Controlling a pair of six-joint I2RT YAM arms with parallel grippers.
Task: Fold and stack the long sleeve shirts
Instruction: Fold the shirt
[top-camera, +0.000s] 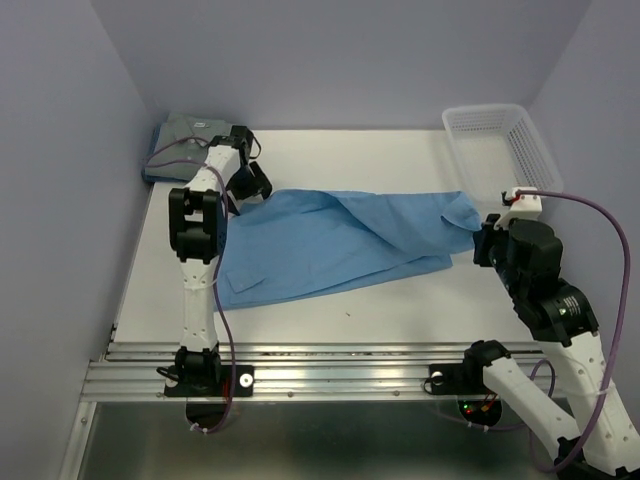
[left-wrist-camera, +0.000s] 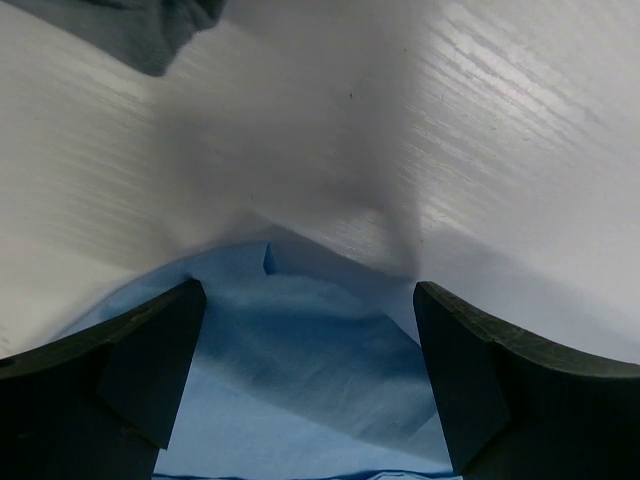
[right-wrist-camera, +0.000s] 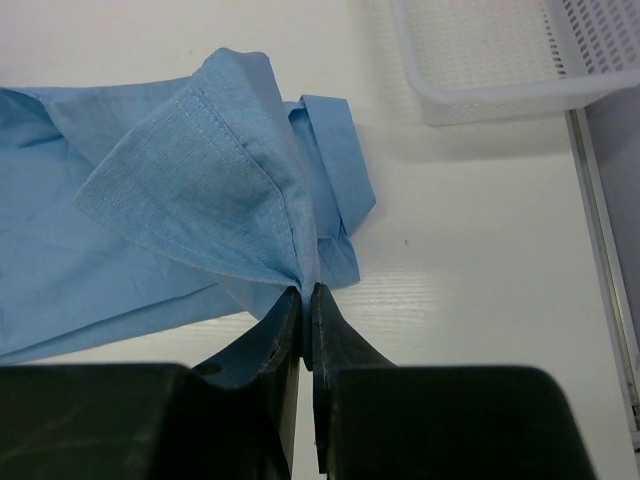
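- Grey shirt (top-camera: 185, 133) looks folded at the tabletop's (top-camera: 400, 300) far-left corner.
- Left fingers (left-wrist-camera: 130, 390) spread wide over the blue shirt's (top-camera: 330, 240) left edge; closing on it looks next.
- Right fingers (right-wrist-camera: 270, 350) pinch its right end, likely for spreading it flat.

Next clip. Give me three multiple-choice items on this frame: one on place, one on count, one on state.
1. Where is the grey shirt? A far left corner of the table; B near right corner; C table middle.
2. How many shirts show? A one; B two; C three.
3. The right gripper is: A open; B shut on the grey shirt; C shut on the light blue shirt.
Key: 1 A, it sits far left in the top view. 2 C, grey, a darker blue one under it, plus light blue. 3 C, jaws pinch its edge.
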